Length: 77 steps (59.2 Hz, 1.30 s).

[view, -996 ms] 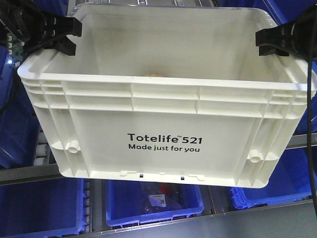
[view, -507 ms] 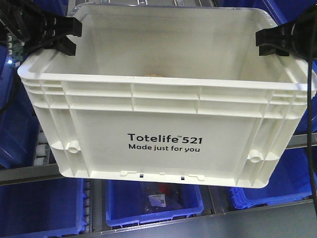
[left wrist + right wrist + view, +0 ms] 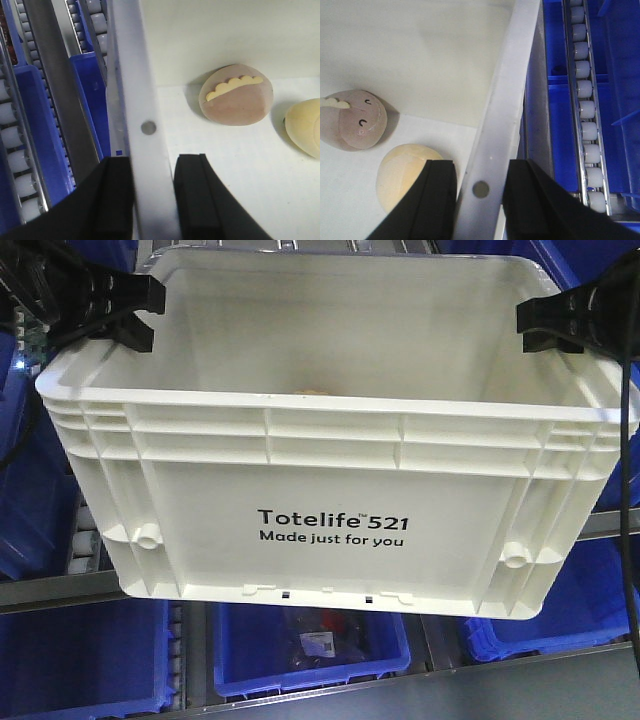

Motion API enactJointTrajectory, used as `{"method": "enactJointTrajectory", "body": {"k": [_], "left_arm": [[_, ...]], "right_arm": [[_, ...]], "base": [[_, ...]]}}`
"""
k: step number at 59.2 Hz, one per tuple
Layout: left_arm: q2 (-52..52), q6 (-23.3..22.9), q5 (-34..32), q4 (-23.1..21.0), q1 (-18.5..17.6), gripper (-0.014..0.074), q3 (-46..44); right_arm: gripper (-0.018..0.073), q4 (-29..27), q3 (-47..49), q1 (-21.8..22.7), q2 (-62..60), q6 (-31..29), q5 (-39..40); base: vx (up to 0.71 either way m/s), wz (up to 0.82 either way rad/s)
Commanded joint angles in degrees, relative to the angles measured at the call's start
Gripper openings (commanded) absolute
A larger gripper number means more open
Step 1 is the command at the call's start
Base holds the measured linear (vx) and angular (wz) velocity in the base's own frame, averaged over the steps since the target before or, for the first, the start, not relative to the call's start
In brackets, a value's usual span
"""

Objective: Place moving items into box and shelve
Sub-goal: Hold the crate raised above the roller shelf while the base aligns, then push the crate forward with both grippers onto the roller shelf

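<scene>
Left hand [image 3: 152, 197] is clamped on the rim of the box [image 3: 330, 500], one finger inside the wall and one outside. Right hand [image 3: 482, 200] has the same bite on the opposite rim. So both are closed on the box, and it hangs between them, clear of any surface I can see, in front of the racking.

Inside, on the floor of the box, the pink bun [image 3: 236, 95] sits against the far wall with the yellow bun [image 3: 405, 175] just beside it, nearer the right hand. Loading looks finished, so this is the shelving leg.

The grips are thin pinches on a smooth lip, so both arms should travel together and level. If one leads, the box could twist out or the buns could roll. There are rollers [image 3: 585, 90] just outside the right wall and blue bins [image 3: 310, 645] below. I'd bring the base down flat onto a free lane, then open both hands only once it bears its own weight.
</scene>
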<state>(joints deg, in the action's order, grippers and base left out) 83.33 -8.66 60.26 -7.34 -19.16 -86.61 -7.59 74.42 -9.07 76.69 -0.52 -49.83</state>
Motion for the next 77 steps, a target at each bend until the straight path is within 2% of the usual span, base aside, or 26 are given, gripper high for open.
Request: {"method": "enactJointTrajectory", "body": {"k": [1, 56, 66, 77], "left_arm": [[-3.4, 0.8, -7.8, -5.0, -0.9, -0.0006, -2.6], [-2.3, 0.8, -8.9, -5.0, -0.9, -0.0006, -2.6], [-0.2, 0.8, -9.6, -5.0, -0.9, -0.0006, -2.6], [2.9, 0.8, -15.1, -5.0, -0.9, -0.0006, -2.6]], "right_arm": [[-0.0006, -1.7, 2.4, 0.0, -2.0, 1.1, 6.0], [-0.0006, -1.6, 2.4, 0.0, -1.8, 1.1, 6.3], [-0.0006, -1.6, 2.4, 0.0, 0.1, 1.1, 8.7], [-0.0006, -1.6, 2.4, 0.0, 5.0, 1.1, 16.3]], "base": [[0.0, 0.0], [0.0, 0.0], [0.0, 0.0], [0.0, 0.0]]}}
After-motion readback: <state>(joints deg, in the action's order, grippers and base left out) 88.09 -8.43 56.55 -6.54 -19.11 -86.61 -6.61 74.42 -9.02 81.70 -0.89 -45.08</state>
